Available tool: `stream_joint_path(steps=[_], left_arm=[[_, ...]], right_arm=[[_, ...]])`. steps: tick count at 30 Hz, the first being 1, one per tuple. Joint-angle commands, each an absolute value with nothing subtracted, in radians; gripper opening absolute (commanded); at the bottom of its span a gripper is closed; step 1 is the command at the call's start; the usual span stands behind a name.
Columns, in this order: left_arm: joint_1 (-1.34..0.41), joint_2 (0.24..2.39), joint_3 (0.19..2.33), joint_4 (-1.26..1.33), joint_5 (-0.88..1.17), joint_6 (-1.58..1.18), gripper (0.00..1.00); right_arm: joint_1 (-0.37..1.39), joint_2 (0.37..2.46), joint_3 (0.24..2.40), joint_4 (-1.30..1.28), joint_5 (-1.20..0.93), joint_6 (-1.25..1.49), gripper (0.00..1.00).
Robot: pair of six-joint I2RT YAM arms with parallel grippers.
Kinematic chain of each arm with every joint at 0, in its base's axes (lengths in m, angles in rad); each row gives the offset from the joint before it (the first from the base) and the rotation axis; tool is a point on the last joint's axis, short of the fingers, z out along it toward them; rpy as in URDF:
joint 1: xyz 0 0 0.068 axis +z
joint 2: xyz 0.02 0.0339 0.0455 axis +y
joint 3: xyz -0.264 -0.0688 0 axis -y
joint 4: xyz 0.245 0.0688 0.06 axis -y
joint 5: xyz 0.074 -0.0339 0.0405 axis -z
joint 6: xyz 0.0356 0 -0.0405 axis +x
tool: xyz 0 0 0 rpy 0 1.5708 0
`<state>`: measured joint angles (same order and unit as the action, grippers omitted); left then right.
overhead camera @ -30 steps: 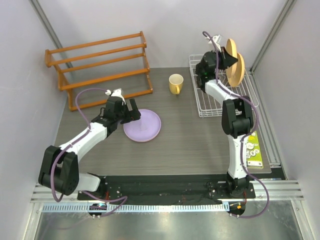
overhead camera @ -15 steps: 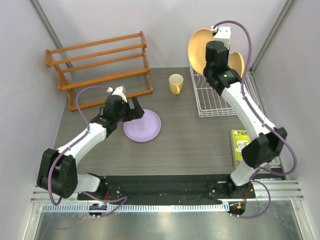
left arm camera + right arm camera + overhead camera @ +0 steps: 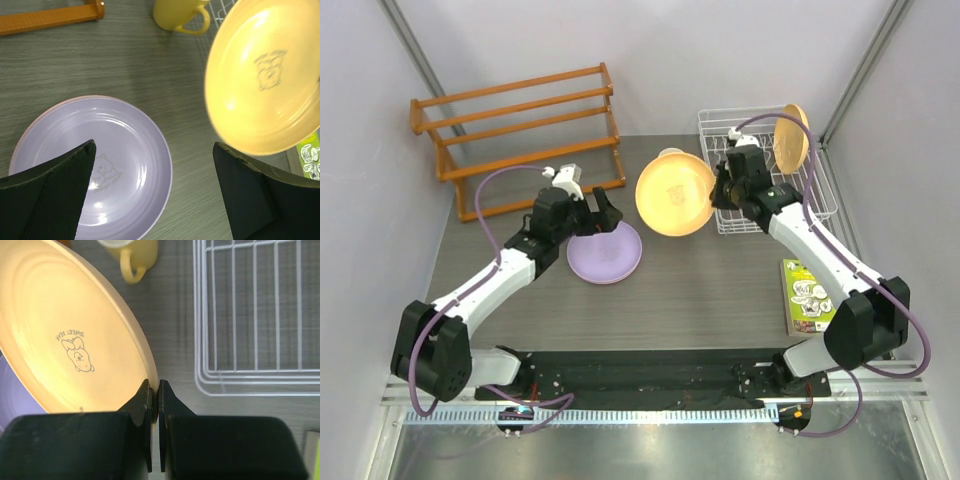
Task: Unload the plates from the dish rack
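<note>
My right gripper (image 3: 718, 190) is shut on the rim of an orange-yellow plate (image 3: 675, 193) and holds it tilted in the air left of the white wire dish rack (image 3: 760, 215). In the right wrist view the jaws (image 3: 155, 385) pinch that plate (image 3: 60, 330) at its edge. A second orange-yellow plate (image 3: 791, 138) stands upright in the rack. The lilac plate (image 3: 605, 252) lies flat on the table. My left gripper (image 3: 595, 215) is open and empty just above its far edge (image 3: 154, 145). A thin pinkish rim (image 3: 50, 106) shows under the lilac plate (image 3: 90, 165).
A small yellow mug (image 3: 177, 15) stands behind the held plate, beside the rack's left side. The orange wooden slatted rack (image 3: 520, 130) stands at the back left. A green booklet (image 3: 810, 295) lies at the table's right edge, in front of the rack.
My right arm has lifted the orange-yellow plate out of the rack and swung it left and down over the table. My left gripper has shifted slightly right above the lilac plate.
</note>
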<state>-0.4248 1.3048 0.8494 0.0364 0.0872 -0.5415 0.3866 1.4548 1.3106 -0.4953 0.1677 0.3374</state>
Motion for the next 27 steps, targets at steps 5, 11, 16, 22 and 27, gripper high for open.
stream_joint_path(steps=[5,11,16,22,27], left_arm=[[-0.489,1.290,0.801,0.212,0.109,-0.545,0.99],[-0.528,1.302,0.782,0.256,0.086,-0.552,0.92],[-0.538,1.316,0.798,0.247,0.071,-0.549,0.47],[-0.543,1.312,0.811,0.169,0.014,-0.529,0.00],[-0.541,1.270,0.810,0.097,-0.089,-0.511,0.00]], right_arm=[[0.423,1.338,1.190,-0.367,0.012,0.492,0.01],[0.445,1.339,1.149,-0.322,-0.055,0.535,0.01],[0.449,1.336,1.146,-0.310,-0.075,0.548,0.01],[0.449,1.321,1.143,-0.313,-0.032,0.538,0.03],[0.451,1.313,1.135,-0.324,0.035,0.534,0.45]])
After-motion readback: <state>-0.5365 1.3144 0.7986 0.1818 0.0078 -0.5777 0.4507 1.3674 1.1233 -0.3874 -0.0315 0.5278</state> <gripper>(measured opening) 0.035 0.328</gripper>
